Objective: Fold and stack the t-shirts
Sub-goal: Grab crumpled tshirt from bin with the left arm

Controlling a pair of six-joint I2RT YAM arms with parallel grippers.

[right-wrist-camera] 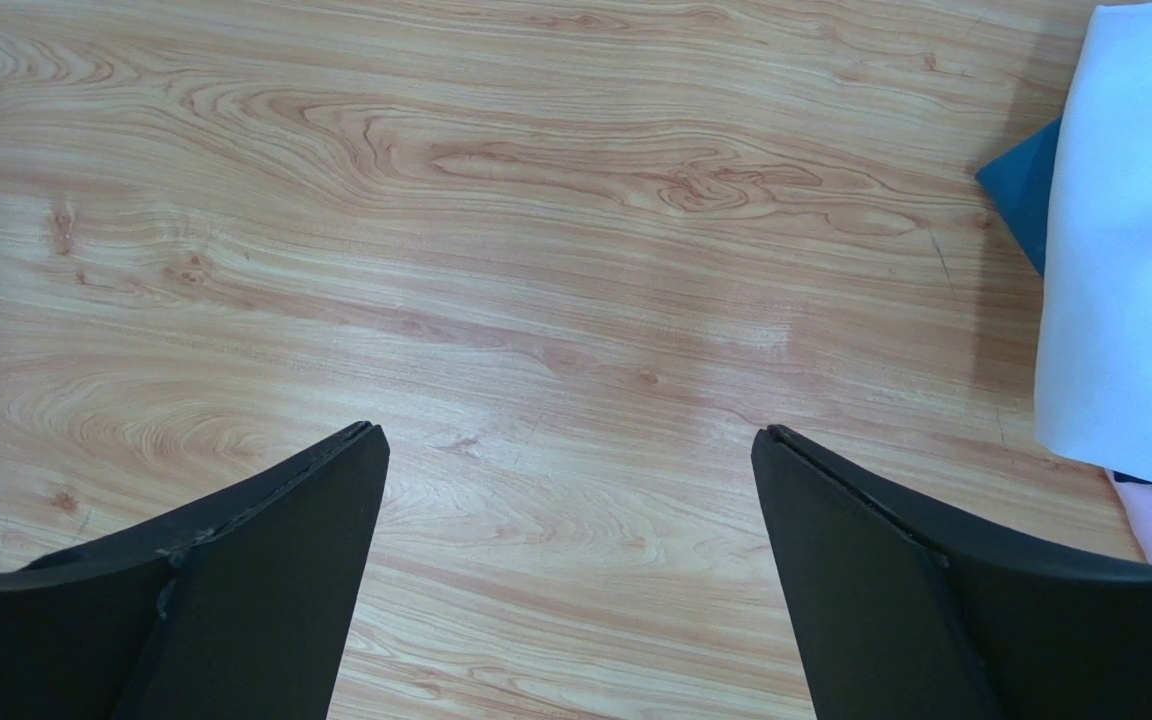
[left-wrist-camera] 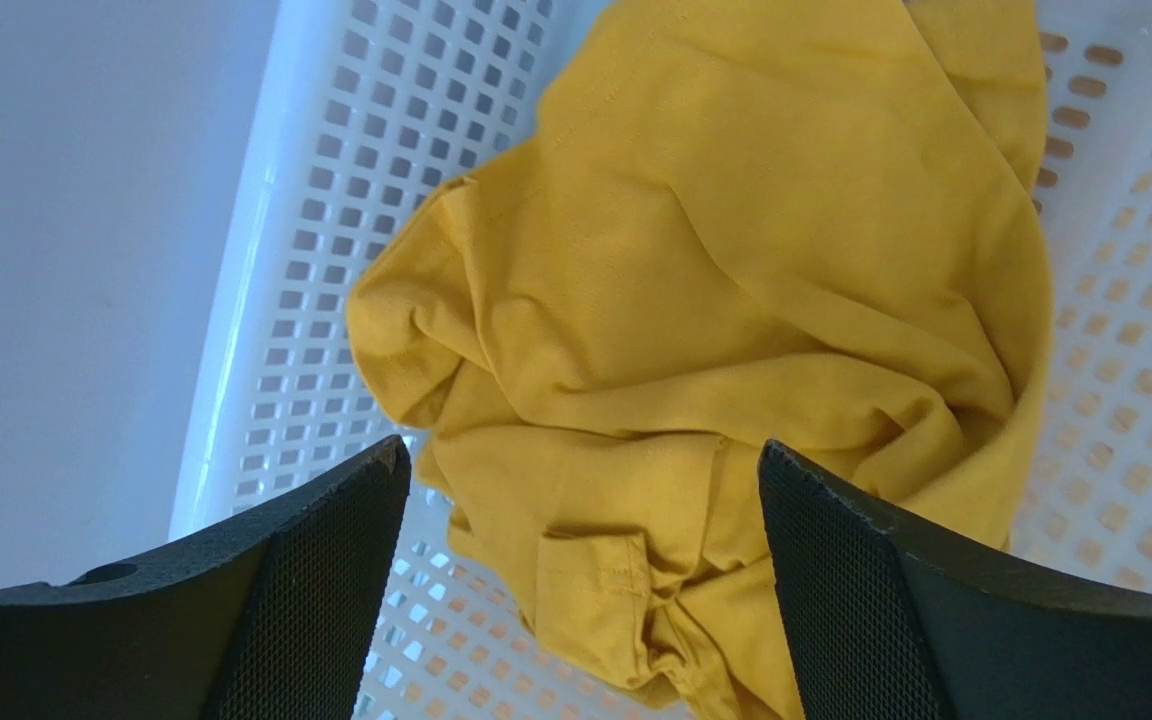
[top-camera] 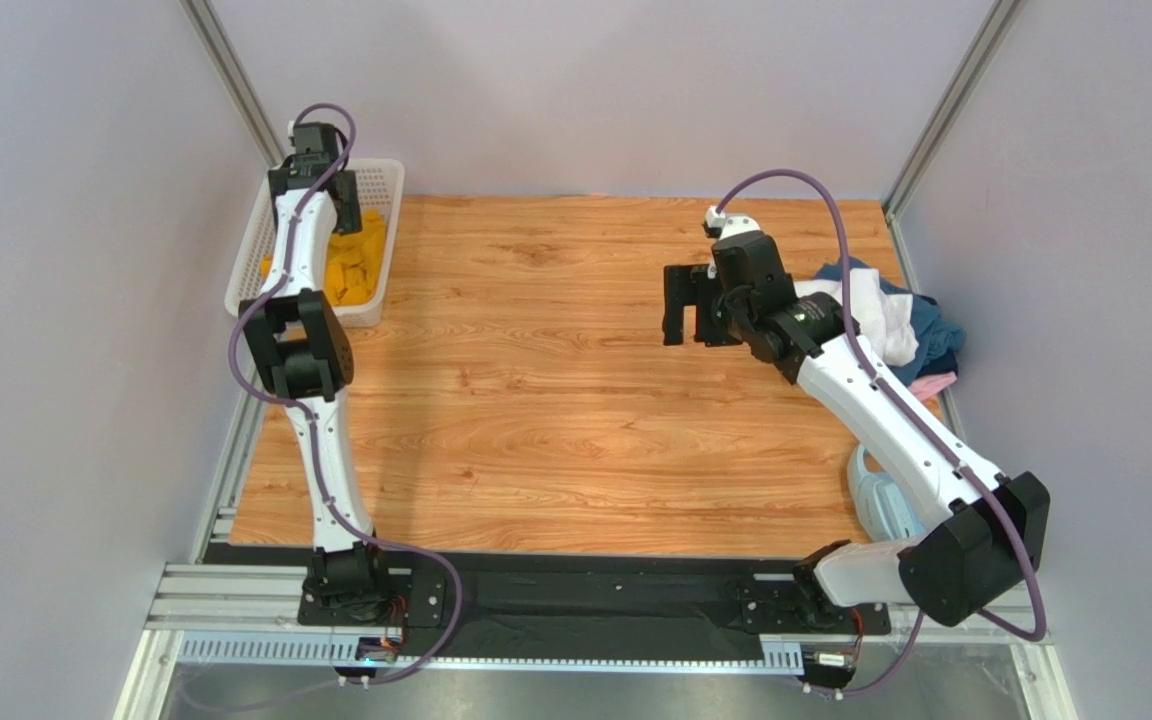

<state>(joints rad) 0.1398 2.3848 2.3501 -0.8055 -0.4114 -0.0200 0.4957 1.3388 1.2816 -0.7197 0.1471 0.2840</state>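
Left gripper spread wide, we hang over the mustard-yellow t-shirt, crumpled and creased in the white mesh basket | right gripper gapes above the table | white t-shirt over blue t-shirt at its right.

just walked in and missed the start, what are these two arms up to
Two robot arms are working on t-shirts. The left gripper hovers, jaws open, over a crumpled yellow shirt lying in the white mesh basket at the table's far left. The right gripper, also open and holding nothing, hangs over the bare wooden table beside a loose pile of shirts, white, blue and pink, at the right edge. No folded shirt is visible.
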